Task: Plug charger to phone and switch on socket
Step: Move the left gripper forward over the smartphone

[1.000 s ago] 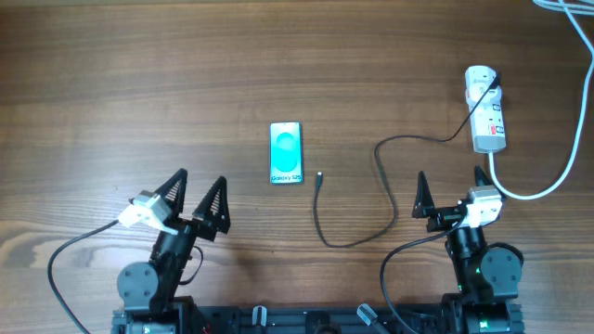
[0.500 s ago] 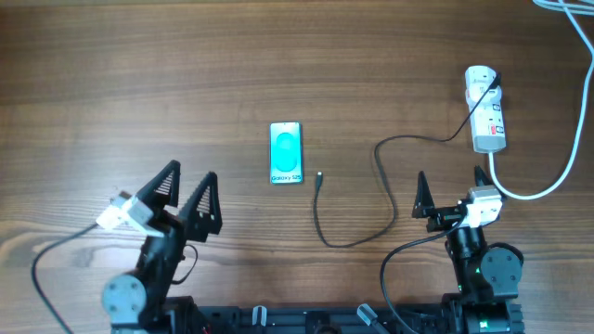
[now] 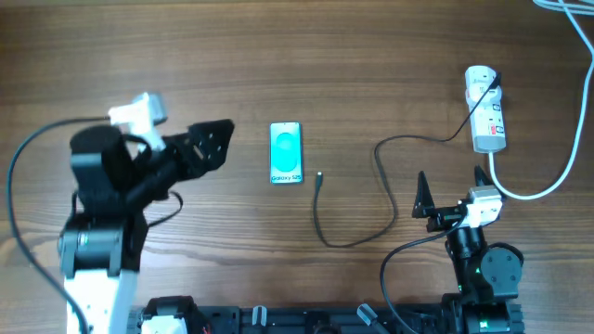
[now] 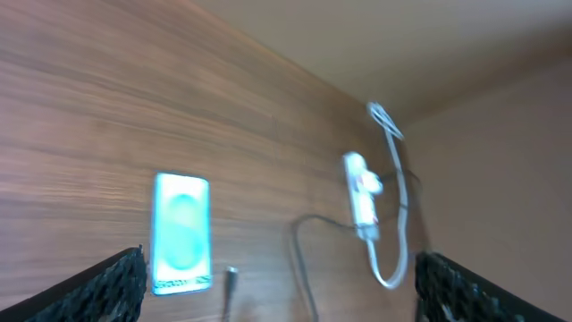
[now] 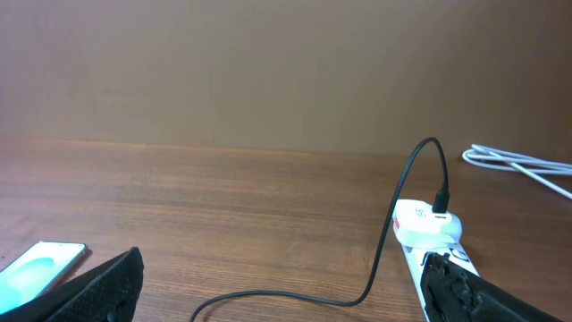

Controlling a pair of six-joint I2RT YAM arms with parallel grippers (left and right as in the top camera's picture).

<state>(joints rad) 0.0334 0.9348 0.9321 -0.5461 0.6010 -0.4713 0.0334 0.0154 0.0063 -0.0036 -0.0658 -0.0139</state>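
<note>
The phone (image 3: 286,153) lies flat at the table's middle with its turquoise screen lit; it also shows in the left wrist view (image 4: 181,233) and the right wrist view (image 5: 36,266). The charger, a thin black cable (image 3: 385,199), loops from the socket to its plug tip (image 3: 318,177) just right of the phone. The socket (image 3: 485,109) is a white power strip at the far right, seen too in the right wrist view (image 5: 431,225). My left gripper (image 3: 212,146) is open and empty, raised left of the phone. My right gripper (image 3: 450,190) is open and empty below the socket.
A thick white cord (image 3: 557,181) runs from the socket's near end out to the right and up to the top right corner. The arm bases (image 3: 483,278) stand at the table's front edge.
My left arm has lifted from its low pose at the front edge and swung up and toward the phone, jaws still open. The right arm has not moved.
</note>
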